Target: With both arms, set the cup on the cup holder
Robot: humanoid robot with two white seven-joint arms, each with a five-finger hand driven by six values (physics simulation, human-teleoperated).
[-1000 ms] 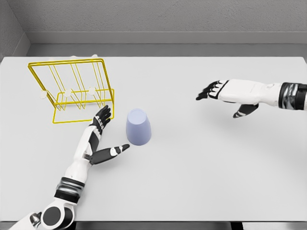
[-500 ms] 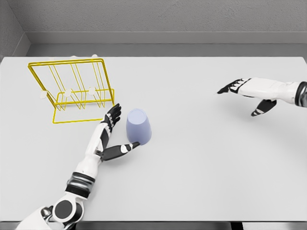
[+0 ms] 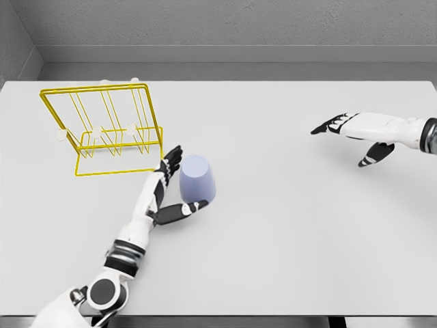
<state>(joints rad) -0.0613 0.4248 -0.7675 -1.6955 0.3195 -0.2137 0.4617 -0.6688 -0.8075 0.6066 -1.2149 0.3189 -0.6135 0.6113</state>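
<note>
Cup (image 3: 197, 180), lavender, upside down on table (image 3: 273, 239), just right of yellow wire holder (image 3: 102, 130); left hand (image 3: 171, 188) spread open against cup's left side, thumb under its lower edge, not closed on it; right hand (image 3: 351, 130) open, far right, well apart.

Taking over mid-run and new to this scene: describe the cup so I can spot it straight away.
Start at the white table and find the yellow wire rack at its far left. Just to the right of the rack's near corner stands the cup, with the left hand open around its left side. It is the only solid, pale lavender thing there, a plain tapered cup with no handle.
</note>
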